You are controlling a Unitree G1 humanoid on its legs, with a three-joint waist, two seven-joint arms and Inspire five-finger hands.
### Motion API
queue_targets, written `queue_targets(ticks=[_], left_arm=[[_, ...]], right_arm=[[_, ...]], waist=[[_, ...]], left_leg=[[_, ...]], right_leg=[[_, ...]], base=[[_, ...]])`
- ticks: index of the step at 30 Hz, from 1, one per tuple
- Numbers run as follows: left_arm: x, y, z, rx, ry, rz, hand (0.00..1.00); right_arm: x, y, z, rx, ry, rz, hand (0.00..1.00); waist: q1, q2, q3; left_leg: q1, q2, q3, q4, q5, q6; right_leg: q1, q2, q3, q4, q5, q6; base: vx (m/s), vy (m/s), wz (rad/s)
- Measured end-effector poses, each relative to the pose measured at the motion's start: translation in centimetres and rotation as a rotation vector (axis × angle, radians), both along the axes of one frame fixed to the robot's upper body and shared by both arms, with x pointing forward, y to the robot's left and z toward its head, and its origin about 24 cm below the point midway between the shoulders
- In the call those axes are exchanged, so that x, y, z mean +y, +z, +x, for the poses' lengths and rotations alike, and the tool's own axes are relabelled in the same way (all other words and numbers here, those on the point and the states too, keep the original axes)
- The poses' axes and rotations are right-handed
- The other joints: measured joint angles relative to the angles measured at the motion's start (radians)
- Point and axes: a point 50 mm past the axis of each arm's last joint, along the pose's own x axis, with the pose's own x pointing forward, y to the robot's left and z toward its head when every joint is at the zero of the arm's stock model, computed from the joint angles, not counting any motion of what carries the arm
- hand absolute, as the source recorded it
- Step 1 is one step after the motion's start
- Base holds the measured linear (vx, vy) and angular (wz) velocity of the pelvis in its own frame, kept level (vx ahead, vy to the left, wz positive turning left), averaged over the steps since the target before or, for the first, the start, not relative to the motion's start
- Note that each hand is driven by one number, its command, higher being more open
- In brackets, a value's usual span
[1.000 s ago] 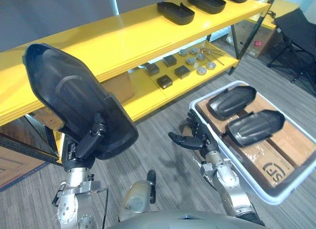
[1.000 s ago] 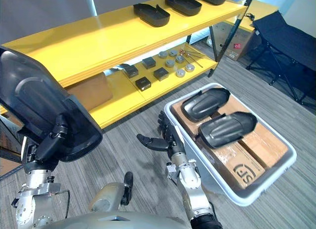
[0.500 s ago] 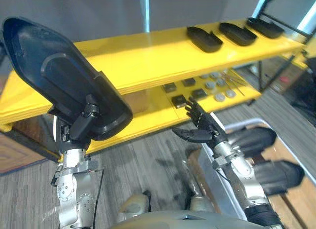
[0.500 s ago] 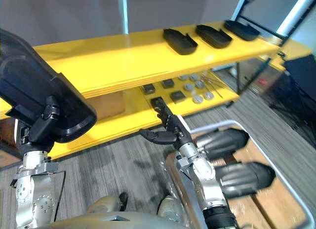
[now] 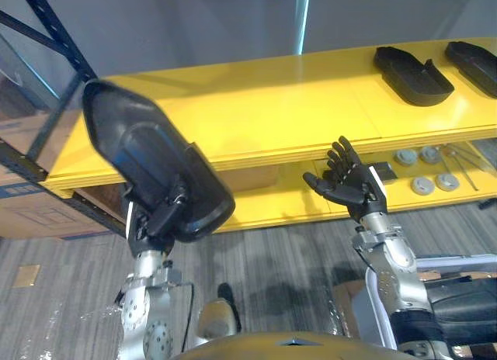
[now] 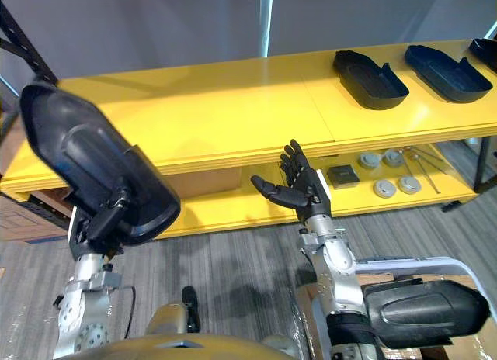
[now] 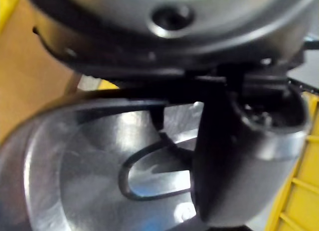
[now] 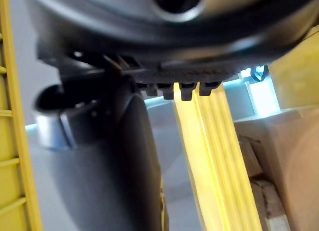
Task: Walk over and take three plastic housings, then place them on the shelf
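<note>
Yellow shelf (image 5: 272, 112) behind upraised right hand (image 5: 353, 191)

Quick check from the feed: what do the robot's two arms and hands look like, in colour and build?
Both arms are silver-grey metal made of rounded, jointed segments: the left arm and the right arm. Each ends in a dark, almost black hand with slim fingers and a thumb: the left hand and the right hand.

Grey wall (image 5: 194, 19); striped grey flr (image 5: 272, 251)
</note>
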Motion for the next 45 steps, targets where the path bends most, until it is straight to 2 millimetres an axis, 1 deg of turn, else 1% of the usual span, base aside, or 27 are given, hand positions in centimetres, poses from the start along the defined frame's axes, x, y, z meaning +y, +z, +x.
queue_targets(ticks=[1, 2, 3, 5, 6, 9, 11, 13, 14, 16, 17, 18, 19, 20, 21, 22, 24, 25, 27, 29, 31, 35, 37, 38, 41, 43, 45], left_arm=[[0.0, 0.1, 0.0, 0.000, -0.004, 0.014, 0.00], [0.2, 0.4, 0.1, -0.004, -0.012, 0.045, 0.00], [0.2, 0.6, 0.1, -0.011, -0.021, 0.055, 0.00], [0.2, 2.2, 0.2, -0.079, -0.078, 0.117, 0.00], [0.2, 2.4, 0.3, -0.087, -0.087, 0.124, 0.00], [0.2, 4.4, 0.9, -0.173, -0.151, 0.190, 0.00], [0.1, 5.3, 1.5, -0.215, -0.170, 0.216, 0.00], [-0.1, 6.0, 2.2, -0.248, -0.185, 0.225, 0.00], [-0.1, 6.2, 2.3, -0.255, -0.188, 0.227, 0.00], [-0.1, 6.5, 2.6, -0.267, -0.175, 0.224, 0.00], [-0.1, 6.5, 2.6, -0.264, -0.165, 0.221, 0.00], [0.0, 6.5, 2.7, -0.259, -0.150, 0.213, 0.00], [0.0, 6.4, 2.7, -0.253, -0.134, 0.206, 0.00], [0.0, 6.3, 2.7, -0.247, -0.127, 0.202, 0.00], [-0.1, 5.9, 2.8, -0.226, -0.120, 0.187, 0.00], [-0.2, 5.3, 2.9, -0.190, -0.121, 0.176, 0.00], [-0.2, 4.9, 3.0, -0.166, -0.118, 0.168, 0.00], [-0.2, 4.8, 3.0, -0.157, -0.122, 0.171, 0.00], [-0.3, 4.8, 3.2, -0.153, -0.126, 0.170, 0.00], [-0.2, 4.6, 3.3, -0.132, -0.126, 0.174, 0.00], [-0.2, 4.8, 3.4, -0.129, -0.138, 0.185, 0.00], [-0.1, 5.7, 4.5, -0.140, -0.168, 0.222, 0.00], [0.5, 6.3, 4.9, -0.145, -0.163, 0.253, 0.00], [0.6, 6.5, 5.1, -0.147, -0.160, 0.260, 0.00], [0.9, 7.8, 7.1, -0.168, -0.135, 0.280, 0.00], [1.9, 8.9, 8.6, -0.172, -0.084, 0.306, 0.00], [3.2, 9.9, 9.7, -0.169, -0.022, 0.325, 0.00]], right_arm=[[0.2, 0.0, 0.0, -0.006, -0.009, 0.021, 1.00], [0.6, 0.2, -0.2, -0.030, -0.034, 0.066, 1.00], [0.8, 0.3, -0.4, -0.038, -0.045, 0.076, 1.00], [1.2, -0.1, -1.5, -0.035, -0.086, 0.108, 1.00], [1.2, -0.1, -1.6, -0.033, -0.088, 0.107, 1.00], [1.1, 0.2, -2.0, -0.056, -0.096, 0.069, 1.00], [0.9, 1.2, -1.9, -0.105, -0.092, 0.050, 1.00], [0.2, 3.4, -1.9, -0.198, -0.077, -0.021, 1.00], [0.0, 4.0, -2.0, -0.226, -0.069, -0.037, 1.00], [-0.6, 6.2, -1.9, -0.329, -0.039, -0.095, 1.00], [-0.6, 6.7, -1.7, -0.347, -0.028, -0.107, 1.00], [-0.6, 7.3, -1.4, -0.374, -0.007, -0.124, 1.00], [-0.6, 7.9, -1.1, -0.392, 0.010, -0.138, 1.00], [-0.6, 8.0, -1.0, -0.396, 0.018, -0.146, 1.00], [-0.9, 8.1, -1.0, -0.390, 0.025, -0.162, 1.00], [-1.0, 7.7, -1.0, -0.368, 0.023, -0.161, 1.00], [-0.9, 7.5, -1.0, -0.353, 0.024, -0.158, 1.00], [-0.8, 7.3, -0.9, -0.343, 0.024, -0.152, 1.00], [-0.7, 6.9, -0.8, -0.331, 0.022, -0.144, 1.00], [-0.1, 6.4, -0.7, -0.301, 0.028, -0.140, 1.00], [0.1, 6.1, -0.8, -0.292, 0.030, -0.126, 1.00], [0.7, 3.9, -2.0, -0.198, 0.001, -0.045, 1.00], [1.5, 2.3, -2.9, -0.119, 0.022, -0.017, 1.00], [1.7, 2.0, -3.2, -0.105, 0.023, -0.018, 1.00], [2.0, 1.2, -3.7, -0.063, 0.036, -0.021, 1.00], [2.4, 1.2, -3.6, -0.060, 0.057, -0.020, 1.00], [2.6, 1.2, -3.6, -0.058, 0.077, -0.028, 1.00]], waist=[[-0.002, -0.008, -0.002], [-0.008, -0.010, -0.001], [-0.014, -0.009, -0.002], [-0.019, -0.011, -0.002], [-0.019, -0.011, -0.002], [-0.019, -0.011, -0.002], [-0.023, -0.010, -0.002], [-0.047, -0.009, -0.002], [-0.048, -0.009, -0.002], [-0.051, -0.008, -0.002], [-0.055, -0.007, -0.002], [-0.063, 0.002, -0.002], [-0.061, 0.017, 0.004], [-0.058, 0.026, 0.008], [-0.061, 0.055, 0.018], [-0.070, 0.073, 0.010], [-0.074, 0.086, 0.002], [-0.074, 0.089, -0.002], [-0.073, 0.085, -0.004], [-0.072, 0.082, -0.005], [-0.075, 0.081, -0.007], [-0.085, 0.058, -0.021], [-0.101, 0.042, -0.030], [-0.103, 0.039, -0.031], [-0.108, 0.037, -0.031], [-0.114, 0.037, -0.031], [-0.122, 0.038, -0.032]], left_leg=[[0.010, -0.011, 0.011, 0.000, -0.011, 0.010], [0.037, -0.030, 0.032, 0.000, -0.033, 0.024], [0.044, -0.034, 0.035, 0.000, -0.043, 0.025], [0.081, -0.046, 0.063, -0.020, -0.060, 0.028], [0.086, -0.046, 0.065, -0.025, -0.060, 0.028], [0.093, -0.049, 0.095, -0.052, -0.051, 0.021], [0.093, -0.050, 0.110, -0.075, -0.035, 0.018], [0.093, -0.048, 0.115, -0.099, -0.018, 0.014], [0.093, -0.045, 0.118, -0.104, -0.015, 0.012], [0.087, -0.024, 0.132, -0.098, -0.016, -0.002], [0.082, -0.012, 0.135, -0.085, -0.023, -0.007], [0.044, 0.029, 0.133, -0.004, -0.055, -0.015], [0.004, 0.086, 0.130, 0.104, -0.090, -0.022], [-0.013, 0.113, 0.128, 0.153, -0.107, -0.026], [-0.034, 0.152, 0.102, 0.223, -0.122, -0.024], [-0.037, 0.162, 0.067, 0.233, -0.121, -0.025], [-0.023, 0.161, 0.056, 0.202, -0.110, -0.044], [0.000, 0.149, 0.059, 0.153, -0.088, -0.057], [0.031, 0.131, 0.079, 0.088, -0.056, -0.058], [0.093, 0.103, 0.118, -0.012, -0.013, -0.067], [0.115, 0.091, 0.134, -0.054, 0.004, -0.067], [0.169, 0.058, 0.167, -0.169, 0.052, -0.073], [0.184, 0.047, 0.186, -0.194, 0.056, -0.074], [0.186, 0.046, 0.191, -0.196, 0.057, -0.074], [0.198, 0.034, 0.204, -0.209, 0.057, -0.073], [0.198, 0.035, 0.209, -0.211, 0.057, -0.073], [0.198, 0.034, 0.219, -0.217, 0.058, -0.073]], right_leg=[[0.000, -0.014, -0.002, 0.001, 0.009, 0.010], [0.000, -0.040, -0.010, 0.013, 0.032, 0.006], [0.000, -0.046, -0.018, 0.021, 0.039, -0.001], [-0.022, -0.072, -0.035, 0.078, 0.047, -0.013], [-0.025, -0.074, -0.035, 0.084, 0.047, -0.013], [-0.065, -0.078, -0.027, 0.107, 0.049, -0.015], [-0.084, -0.076, -0.024, 0.102, 0.049, -0.015], [-0.082, -0.064, -0.025, 0.077, 0.049, -0.015], [-0.082, -0.059, -0.025, 0.067, 0.050, -0.016], [-0.067, -0.033, -0.026, 0.019, 0.049, -0.016], [-0.066, -0.023, -0.027, 0.007, 0.048, -0.017], [-0.063, 0.002, -0.034, -0.011, 0.041, -0.028], [-0.061, 0.032, -0.049, -0.028, 0.024, -0.035], [-0.055, 0.046, -0.050, -0.038, 0.015, -0.029], [-0.034, 0.076, -0.049, -0.053, 0.014, -0.025], [-0.023, 0.090, -0.046, -0.063, 0.013, -0.026], [-0.022, 0.098, -0.032, -0.079, 0.012, -0.030], [-0.027, 0.101, -0.021, -0.087, 0.018, -0.034], [-0.036, 0.097, -0.005, -0.094, 0.023, -0.038], [-0.037, 0.089, 0.021, -0.095, 0.039, -0.031], [-0.043, 0.085, 0.030, -0.094, 0.041, -0.031], [-0.060, 0.080, 0.053, -0.092, 0.045, -0.031], [-0.070, 0.076, 0.069, -0.091, 0.046, -0.029], [-0.073, 0.075, 0.073, -0.091, 0.048, -0.026], [-0.076, 0.067, 0.086, -0.093, 0.051, -0.021], [-0.082, 0.068, 0.091, -0.094, 0.052, -0.020], [-0.092, 0.070, 0.100, -0.095, 0.057, -0.022]], base=[[0.18, 0.190, -0.44], [0.12, 0.145, -0.39], [0.12, 0.163, -0.38], [0.07, 0.139, -0.30], [0.03, 0.074, -0.31], [-0.04, 0.020, -0.29], [-0.09, -0.012, -0.25], [-0.08, -0.041, -0.08], [-0.08, -0.051, -0.12], [-0.07, -0.078, -0.22], [-0.09, -0.098, -0.23], [-0.13, -0.143, -0.28], [-0.11, -0.132, -0.32], [-0.13, -0.162, -0.29], [-0.09, -0.092, -0.14], [-0.09, -0.096, -0.06], [-0.03, -0.026, -0.14], [-0.03, -0.033, -0.22], [-0.02, -0.035, -0.25], [0.02, -0.021, -0.35], [0.02, 0.001, -0.22], [0.03, 0.014, -0.18], [0.05, 0.026, -0.24], [0.03, 0.027, -0.19], [0.01, 0.038, -0.12], [-0.01, 0.015, -0.07], [0.00, 0.013, -0.18]])
